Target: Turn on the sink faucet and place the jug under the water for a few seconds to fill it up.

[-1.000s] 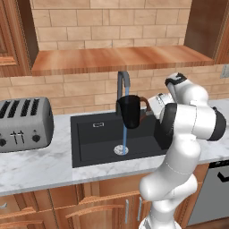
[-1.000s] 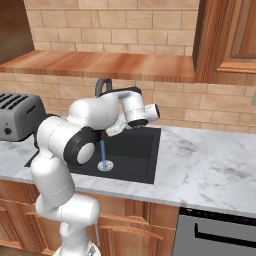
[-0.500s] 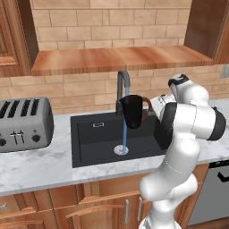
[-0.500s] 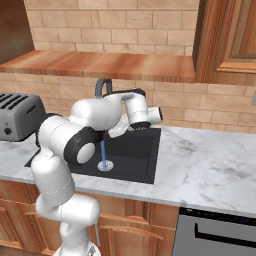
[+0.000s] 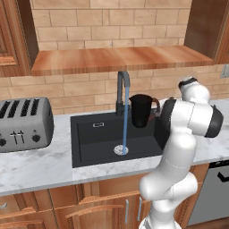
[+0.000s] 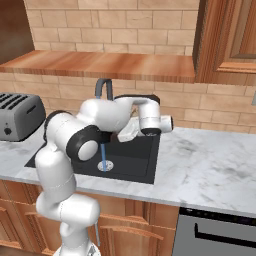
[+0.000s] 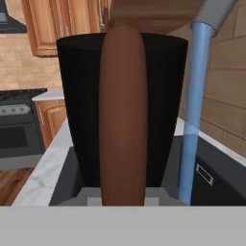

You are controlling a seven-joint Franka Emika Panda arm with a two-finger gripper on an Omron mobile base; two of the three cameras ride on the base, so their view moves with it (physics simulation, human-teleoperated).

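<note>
The jug [image 5: 140, 110] is matte black and hangs upright over the right part of the sink [image 5: 96, 141]. My gripper [image 7: 123, 198] is shut on its brown loop handle [image 7: 122, 115], which faces me in the hand view. The sink faucet [image 5: 122, 87] is running. Its blue water [image 5: 125, 120] falls straight to the round drain [image 5: 120, 150], just left of the jug and clear of its rim. In the hand view the water [image 7: 194, 115] passes beside the jug [image 7: 79, 110]. In the right base view my arm hides the jug; the faucet [image 6: 103, 86] and water [image 6: 103, 151] show there.
A silver four-slot toaster [image 5: 23, 124] stands on the white marble counter [image 5: 49, 167] left of the sink. A wooden shelf [image 5: 116, 58] runs along the brick wall above the faucet. An appliance front [image 6: 220, 232] sits under the counter to the right.
The jug has shifted a little to the right with my hand, from against the stream to just beside it. The water keeps running.
</note>
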